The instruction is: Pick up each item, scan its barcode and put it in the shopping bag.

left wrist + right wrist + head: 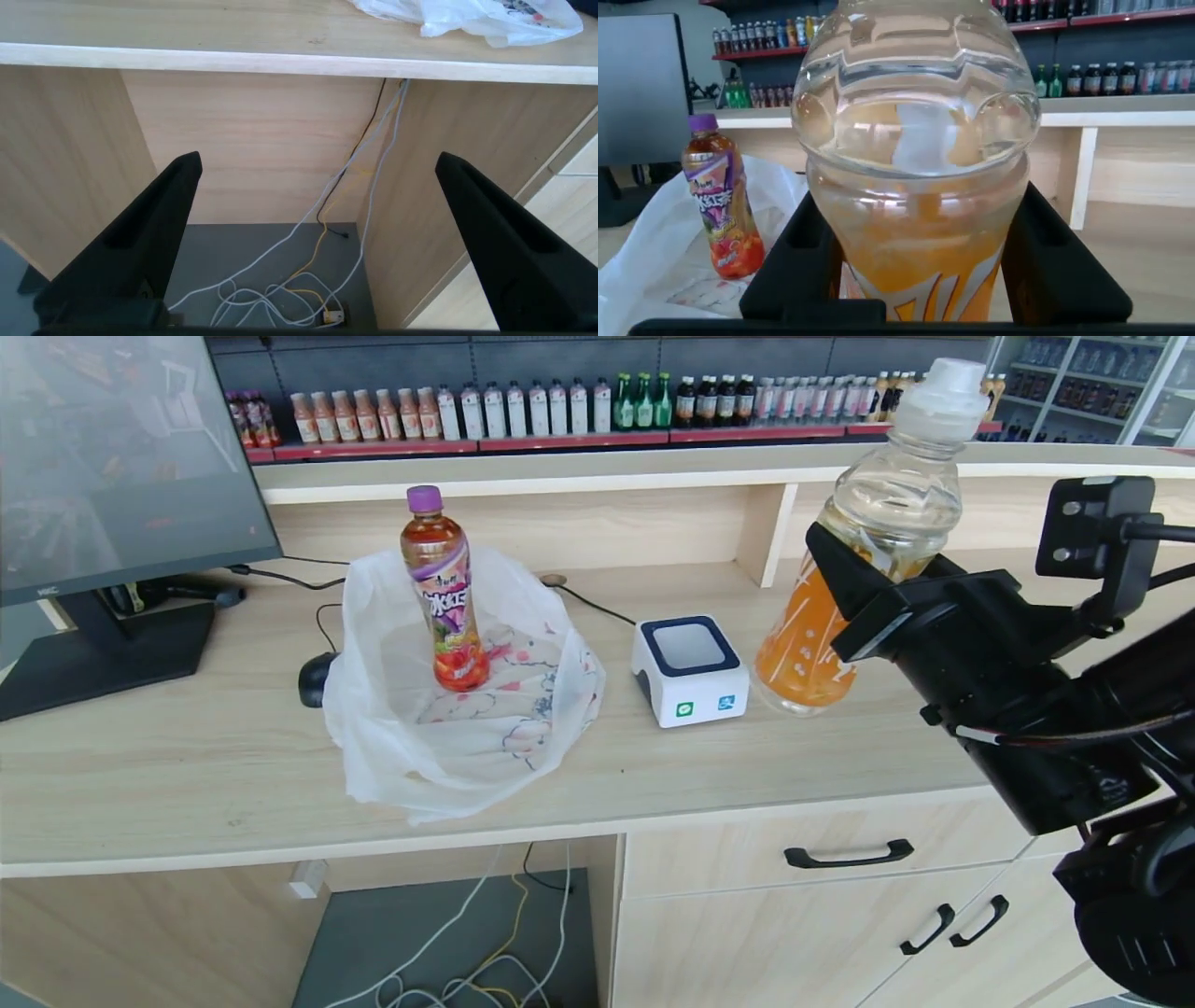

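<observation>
The right claw (878, 581) pinches a clear plastic orange-drink bottle (898, 504) above the table's (187, 756) right end. The left claw (318, 243) is spread wide.

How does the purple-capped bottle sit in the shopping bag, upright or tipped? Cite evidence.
Upright. The purple-capped bottle stands on its base, cap uppermost, inside the spread shopping bag.

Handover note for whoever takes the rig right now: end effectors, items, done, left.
Left end effector: open, empty, low in front of the counter.
Right end effector: shut on the orange drink bottle, held tilted right of the scanner.
Done: purple-capped bottle stands upright in the shopping bag.
Left: likely scan the held bottle, then bag it; scan status not visible.
</observation>
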Available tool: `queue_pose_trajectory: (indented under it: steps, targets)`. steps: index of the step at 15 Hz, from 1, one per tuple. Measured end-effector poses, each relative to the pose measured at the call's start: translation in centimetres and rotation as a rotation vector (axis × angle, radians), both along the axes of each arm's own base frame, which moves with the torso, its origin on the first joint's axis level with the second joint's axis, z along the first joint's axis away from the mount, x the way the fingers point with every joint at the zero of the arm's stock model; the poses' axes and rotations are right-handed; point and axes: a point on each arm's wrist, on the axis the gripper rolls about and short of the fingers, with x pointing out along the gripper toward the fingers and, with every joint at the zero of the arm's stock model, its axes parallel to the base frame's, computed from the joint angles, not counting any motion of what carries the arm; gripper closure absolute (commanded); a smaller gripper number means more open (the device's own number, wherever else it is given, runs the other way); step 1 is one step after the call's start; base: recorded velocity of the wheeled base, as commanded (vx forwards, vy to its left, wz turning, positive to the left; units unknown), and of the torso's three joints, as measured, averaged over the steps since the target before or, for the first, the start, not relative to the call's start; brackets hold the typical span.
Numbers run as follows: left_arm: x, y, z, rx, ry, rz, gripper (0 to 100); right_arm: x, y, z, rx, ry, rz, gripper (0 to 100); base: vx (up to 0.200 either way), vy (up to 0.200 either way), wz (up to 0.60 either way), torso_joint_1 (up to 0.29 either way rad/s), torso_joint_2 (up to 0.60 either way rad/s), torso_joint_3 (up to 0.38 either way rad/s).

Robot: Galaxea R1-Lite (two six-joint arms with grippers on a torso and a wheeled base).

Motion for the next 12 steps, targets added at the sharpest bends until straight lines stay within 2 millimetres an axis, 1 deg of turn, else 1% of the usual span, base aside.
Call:
queue_pose_trajectory:
  steps: [4, 7, 10, 12]
  targets:
    - [0.0, 0.0, 0.0, 0.000, 0.000, 0.000, 0, -0.2, 0.1, 0.1, 0.000, -0.004, 0.008, 100, 0.000, 0.000, 0.00, 0.000, 0.00, 0.000]
    - [0.0, 0.0, 0.0, 0.000, 0.000, 0.000, 0, 0.1, 0.3, 0.3, 0.015, -0.009, 0.018, 100, 0.000, 0.000, 0.00, 0.000, 0.00, 0.000]
    - [0.0, 0.0, 0.0, 0.000, 0.000, 0.000, 0, 1.1, 1.0, 0.9, 0.086, -0.012, 0.016, 100, 0.000, 0.000, 0.00, 0.000, 0.00, 0.000]
    - [0.0, 0.0, 0.0, 0.001, 0.000, 0.000, 0, 2.0, 1.7, 1.0, 0.136, 0.006, 0.044, 100, 0.000, 0.000, 0.00, 0.000, 0.00, 0.000]
